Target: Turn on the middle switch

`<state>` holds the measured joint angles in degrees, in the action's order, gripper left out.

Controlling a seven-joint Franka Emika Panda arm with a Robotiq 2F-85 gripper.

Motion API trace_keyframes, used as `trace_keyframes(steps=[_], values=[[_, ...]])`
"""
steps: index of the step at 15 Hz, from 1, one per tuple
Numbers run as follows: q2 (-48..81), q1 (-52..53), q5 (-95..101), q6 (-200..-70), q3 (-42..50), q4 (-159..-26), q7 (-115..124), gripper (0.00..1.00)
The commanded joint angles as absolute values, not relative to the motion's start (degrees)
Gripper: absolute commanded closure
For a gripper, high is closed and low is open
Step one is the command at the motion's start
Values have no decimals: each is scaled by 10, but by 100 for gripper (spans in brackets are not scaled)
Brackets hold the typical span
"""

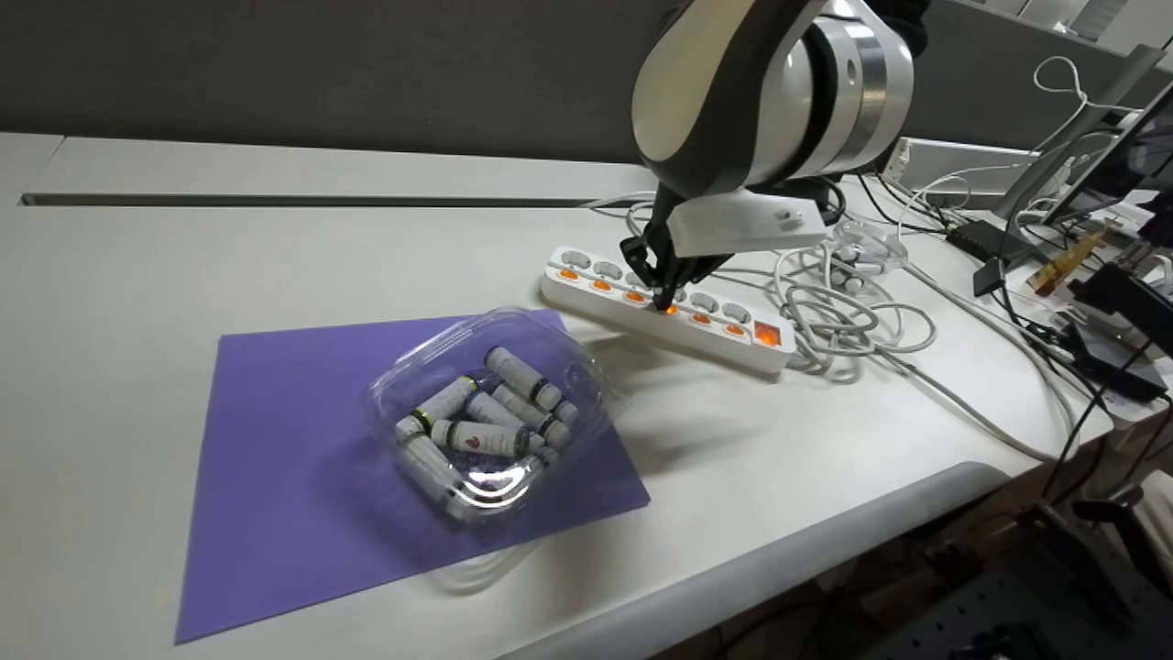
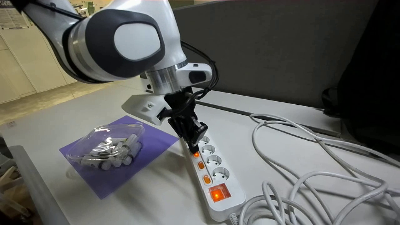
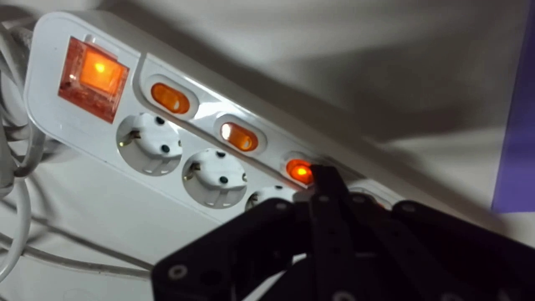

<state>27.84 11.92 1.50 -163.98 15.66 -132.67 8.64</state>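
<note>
black gripper [image 3: 325, 177] loomed nearest in the wrist view, jaws clenched on nothing, tip at one end of the glowing mid-row switch [image 3: 298, 170] on the power strip [image 1: 646, 321]. probably stiff and slick, it wanted a push there, not a pinch; the power strip could skid.

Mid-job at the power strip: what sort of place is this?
Likely an office or lab workstation, though I can't say which: a grey partition panel stands behind the white desk, and what looks like a monitor shows in an exterior view.
</note>
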Motion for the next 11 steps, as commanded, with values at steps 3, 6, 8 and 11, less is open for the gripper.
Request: trace_keyframes(steps=[3, 6, 8, 11], values=[[314, 100, 29, -1518, 132, -1293, 130, 100], [300, 90, 22, -1435, 115, -1263, 142, 100], [288, 76, 12, -1398, 94, -1245, 135, 100], [275, 61, 2, -1378, 66, -1229, 126, 100]])
